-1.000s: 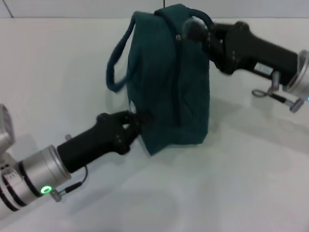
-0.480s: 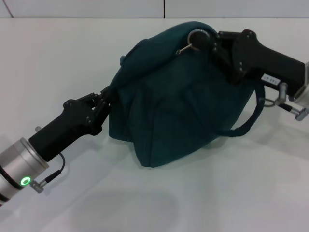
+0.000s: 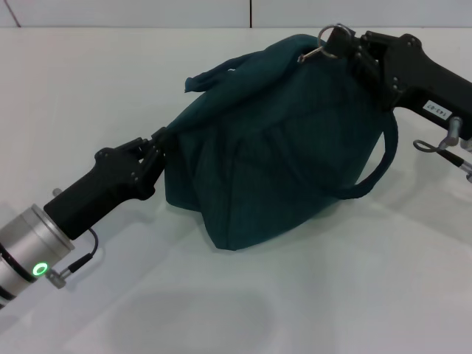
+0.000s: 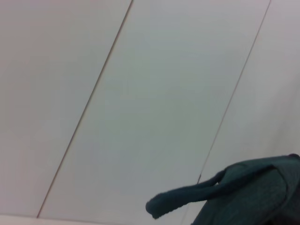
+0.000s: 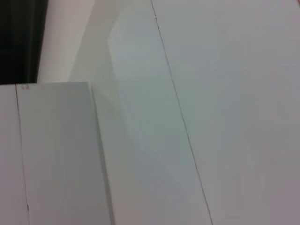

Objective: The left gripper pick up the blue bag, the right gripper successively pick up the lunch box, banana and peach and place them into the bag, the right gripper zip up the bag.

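Observation:
The dark teal-blue bag (image 3: 273, 140) lies stretched between both arms above the white table in the head view. My left gripper (image 3: 157, 144) is shut on the bag's left end. My right gripper (image 3: 346, 50) is shut on the metal zipper pull ring (image 3: 330, 35) at the bag's top right corner. One strap (image 3: 380, 166) hangs in a loop at the right; another strap end (image 3: 214, 76) sticks out at the top left and shows in the left wrist view (image 4: 187, 197). Lunch box, banana and peach are out of view.
The white table (image 3: 332, 295) spreads around the bag, with a wall seam at the back. The right wrist view shows white panels and a dark area at the top left.
My right gripper has pulled the zipper ring farther right, stretching the bag wider. The bag went from upright to lying stretched. My left gripper shifted slightly left.

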